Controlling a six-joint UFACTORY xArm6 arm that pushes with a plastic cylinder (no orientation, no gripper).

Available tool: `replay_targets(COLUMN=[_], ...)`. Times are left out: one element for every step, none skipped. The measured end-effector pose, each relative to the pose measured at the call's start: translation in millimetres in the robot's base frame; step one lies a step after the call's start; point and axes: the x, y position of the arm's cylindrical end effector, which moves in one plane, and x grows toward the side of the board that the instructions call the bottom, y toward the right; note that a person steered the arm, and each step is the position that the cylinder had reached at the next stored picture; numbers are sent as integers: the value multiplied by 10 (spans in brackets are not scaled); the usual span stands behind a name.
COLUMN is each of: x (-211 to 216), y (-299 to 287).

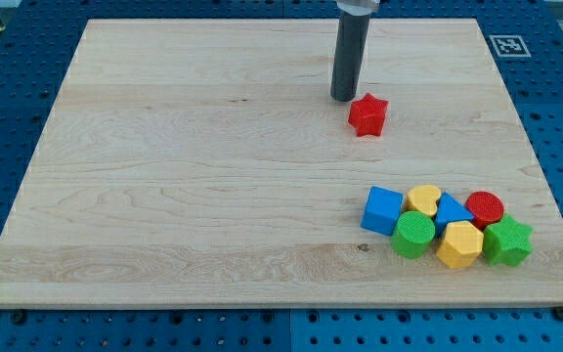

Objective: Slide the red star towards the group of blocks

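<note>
Yellow hexagon (458,244) fronts the group; red star (368,114) just right-below my tip (343,98).

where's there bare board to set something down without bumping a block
The whole half of the wooden board at the view's left is bare, as is the strip between the red star and the group. My tip sits just left of the star. The bottom right is crowded around the blue cube.

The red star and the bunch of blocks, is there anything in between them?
No. In the camera view, only bare wooden board lies between the red star and the group of blocks. My tip sits on the star's far side, toward the view's top-left.
</note>
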Motion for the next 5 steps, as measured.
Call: replay_targets(x=[159,338,296,99,70], y=[493,949,981,911,637])
